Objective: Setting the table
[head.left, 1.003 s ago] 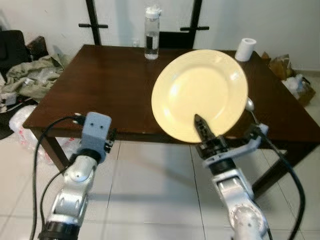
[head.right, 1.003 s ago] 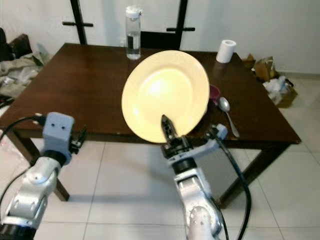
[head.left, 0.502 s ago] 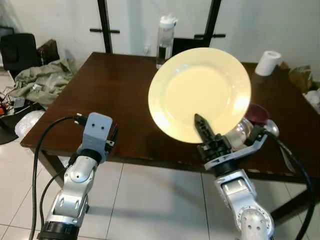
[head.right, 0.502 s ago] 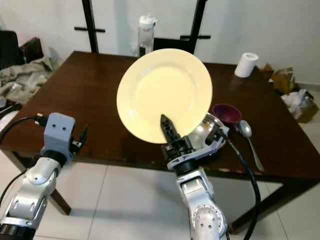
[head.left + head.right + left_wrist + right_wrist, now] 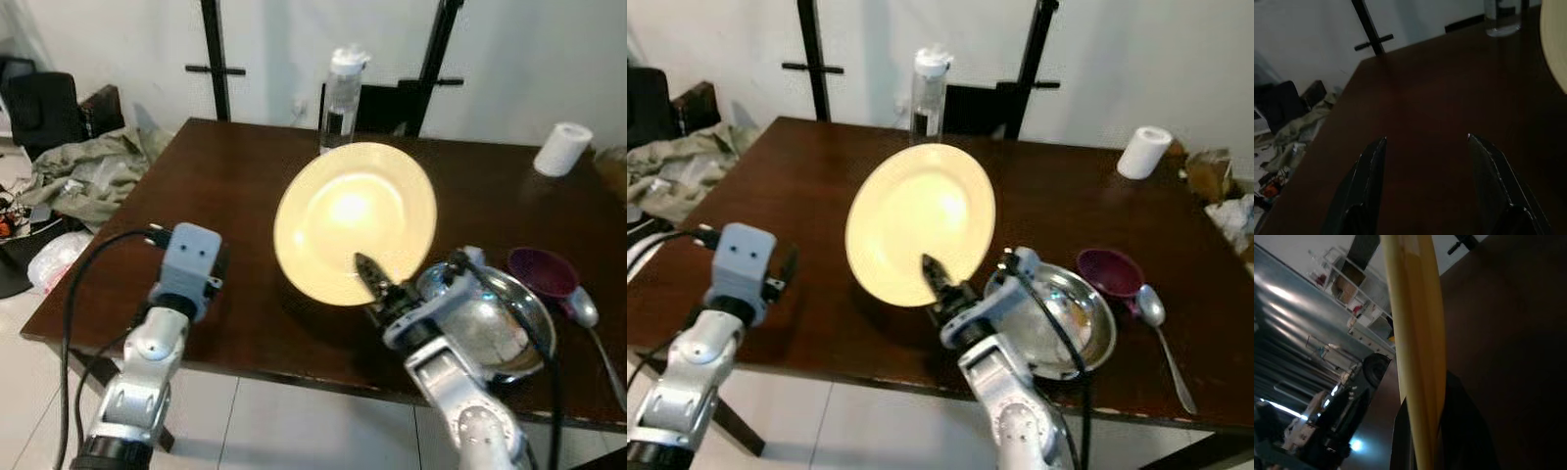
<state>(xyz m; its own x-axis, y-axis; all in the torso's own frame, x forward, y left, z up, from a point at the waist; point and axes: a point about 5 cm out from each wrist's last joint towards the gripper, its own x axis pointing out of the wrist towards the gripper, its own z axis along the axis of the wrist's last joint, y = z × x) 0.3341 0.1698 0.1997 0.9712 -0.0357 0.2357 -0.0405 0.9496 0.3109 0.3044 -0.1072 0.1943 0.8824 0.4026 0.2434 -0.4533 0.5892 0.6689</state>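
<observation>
My right gripper [image 5: 370, 279] is shut on the lower rim of a pale yellow plate [image 5: 355, 221], which it holds nearly upright over the front middle of the dark wooden table [image 5: 225, 186]. The right wrist view looks along the plate's edge [image 5: 1418, 342] pinched between the black fingers [image 5: 1462, 431]. Right of the plate a silver bowl [image 5: 500, 323] rests on the table, then a small maroon bowl [image 5: 545, 271] and a spoon [image 5: 596, 328]. My left gripper [image 5: 1425, 147] is open above the table's front left part, with nothing between its fingers.
A clear water bottle [image 5: 341, 88] stands at the table's far edge in front of a black chair [image 5: 387, 103]. A paper roll [image 5: 563, 149] sits at the far right corner. Clothes and bags [image 5: 83, 171] lie on the floor to the left.
The camera has come closer to the table and the view has shifted. My right gripper with the plate now hangs over the tabletop; more of the silver bowl has come into view.
</observation>
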